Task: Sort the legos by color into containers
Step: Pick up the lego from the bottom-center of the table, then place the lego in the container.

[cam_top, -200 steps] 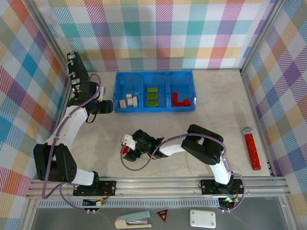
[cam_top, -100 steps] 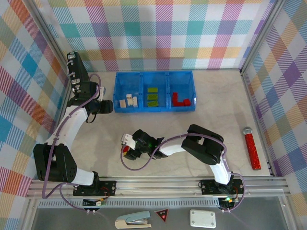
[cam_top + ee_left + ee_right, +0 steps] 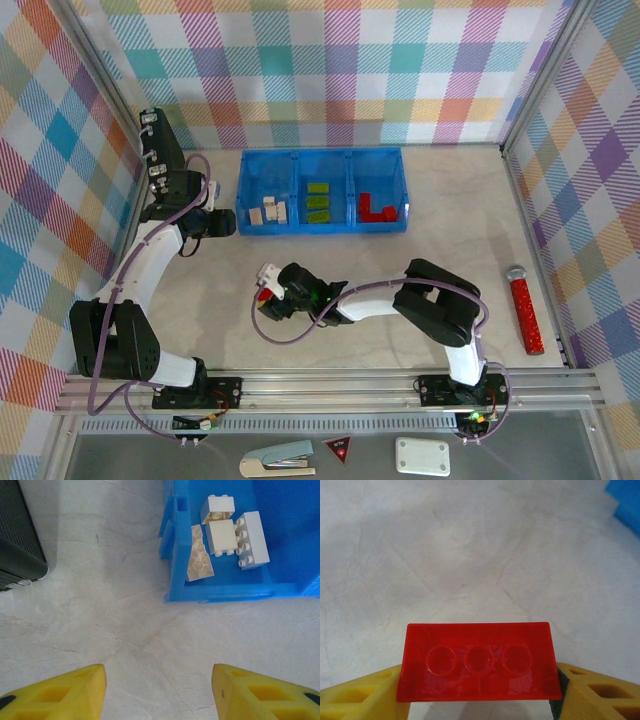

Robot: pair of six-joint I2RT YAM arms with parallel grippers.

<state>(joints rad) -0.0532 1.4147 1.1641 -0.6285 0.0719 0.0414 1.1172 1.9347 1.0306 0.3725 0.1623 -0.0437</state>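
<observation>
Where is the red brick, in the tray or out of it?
Out. The red brick sits between the fingers of the right tool above bare table, and the blue tray stands apart, farther back.

You're in a robotics lab test cell: plaid walls (image 3: 330, 60) enclose a marble-look tabletop (image 3: 470, 200) from 9 through 12 to 3 o'clock, and an aluminium rail (image 3: 330, 383) at 6 o'clock carries two bolted arm bases (image 3: 450, 388).

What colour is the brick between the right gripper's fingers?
Red. The brick shows best in the right wrist view.
</observation>
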